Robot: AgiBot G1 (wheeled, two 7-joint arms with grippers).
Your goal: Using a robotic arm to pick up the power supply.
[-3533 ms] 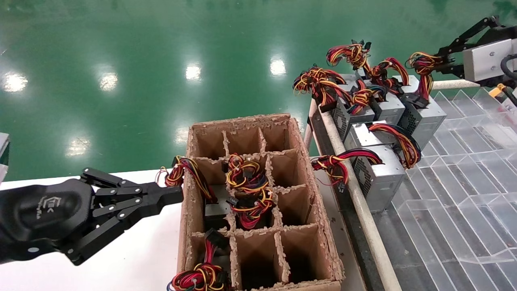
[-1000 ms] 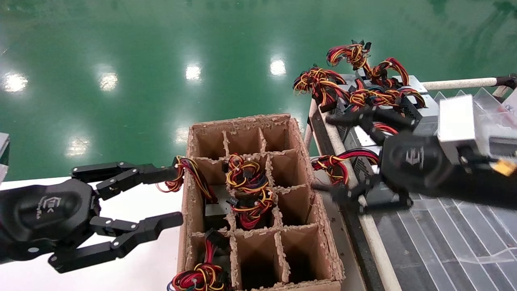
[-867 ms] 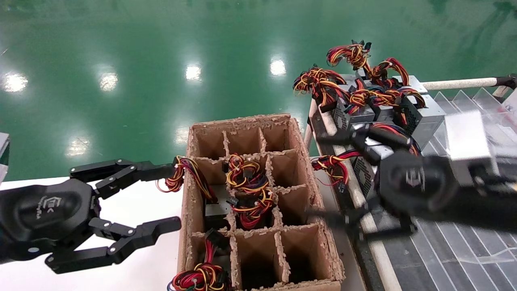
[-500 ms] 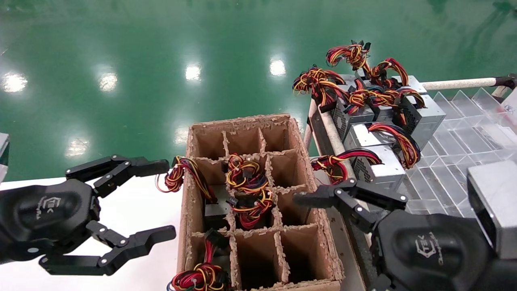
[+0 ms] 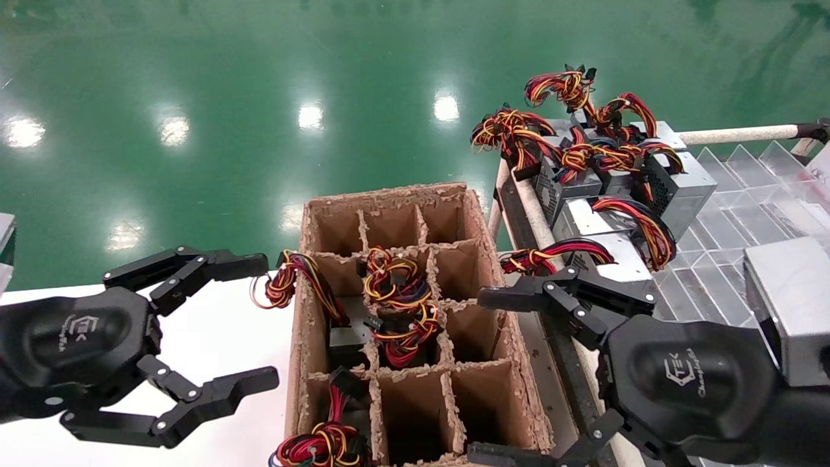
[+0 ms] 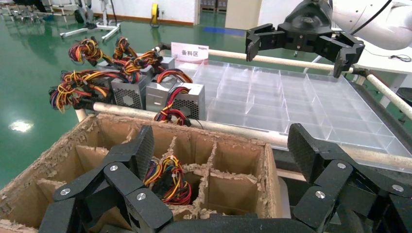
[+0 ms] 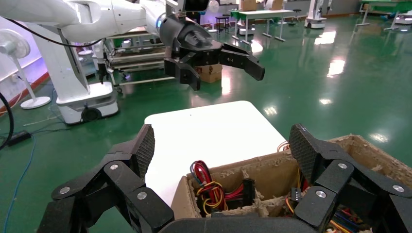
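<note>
Several silver-grey power supplies [image 5: 677,188] with red, yellow and black wire bundles lie on the rack at the right; they also show in the left wrist view [image 6: 188,98]. More wire bundles [image 5: 397,299] stick out of the brown divided cardboard box [image 5: 499,305]. My left gripper [image 5: 259,321] hangs open just left of the box, holding nothing. My right gripper [image 5: 483,376] is open at the box's right front corner, between box and rack, and is empty. In the wrist views the left gripper [image 6: 221,150] and the right gripper [image 7: 224,145] each gape over the box.
A white table [image 7: 209,128] lies under the left arm. The rack has a pale tube rail [image 5: 583,337] along its near side and clear plastic dividers [image 5: 726,227]. Green floor lies beyond. Frayed cardboard partitions [image 6: 206,170] split the box into cells.
The left gripper has gone from shut to wide open beside the box. The right arm has swung from the back of the rack down to the box's right front corner, empty.
</note>
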